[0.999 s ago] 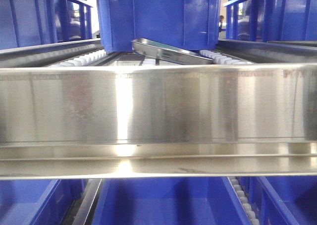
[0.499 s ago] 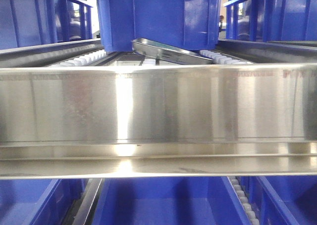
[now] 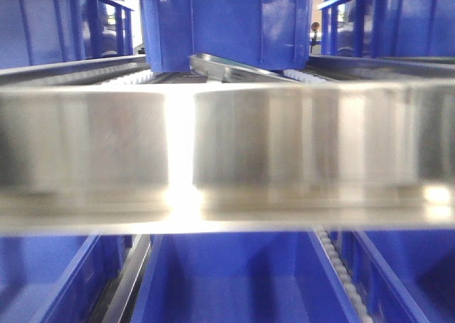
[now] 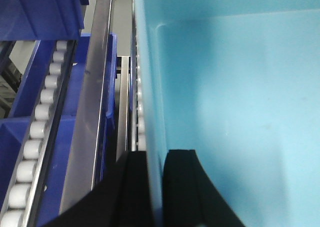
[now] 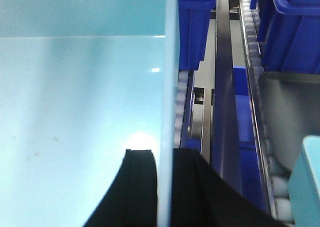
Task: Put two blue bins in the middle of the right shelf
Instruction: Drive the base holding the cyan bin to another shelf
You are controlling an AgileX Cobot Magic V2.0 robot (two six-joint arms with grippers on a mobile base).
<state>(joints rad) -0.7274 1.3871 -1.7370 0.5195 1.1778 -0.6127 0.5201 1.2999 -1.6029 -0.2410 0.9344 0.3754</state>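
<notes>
While both hands are clamped on one load, you are mid-job, not finished. Your left hand (image 4: pixel 155 162) pinches the left wall of the blue bin (image 4: pixel 240 112), with one black finger (image 4: pixel 131 187) outside the wall and the other inside. Your right hand (image 5: pixel 161 159) grips the opposite wall the same way, so the blue bin is held between the two, its bare floor open to both wrist cameras.

Just outside the left wall runs a line of white rollers (image 4: pixel 141 109), then a steel rail (image 4: pixel 92 112), then an outer roller track (image 4: pixel 37 127). Beyond the right wall you have a matching roller line (image 5: pixel 181 99), a grey rail (image 5: pixel 222 87), a far roller track (image 5: pixel 255 62) and a neighbouring bin (image 5: pixel 295 32).

From the front, a blurred stainless shelf beam (image 3: pixel 227 152) crosses the whole view. Above it a dark blue bin (image 3: pixel 227 24) sits on the rollers with a tilted metal tray (image 3: pixel 234 68) under its front edge. Below it an open bin (image 3: pixel 227 280) lies on the lower level. You cannot tell which of these, if either, is the one you hold.

As for progress, the grasp is made and the bin lies along a roller lane. Nothing shows whether it rests there or hangs clear, whether this is the right shelf's middle, or whether it is the first or second bin. Count the release as not yet done.
</notes>
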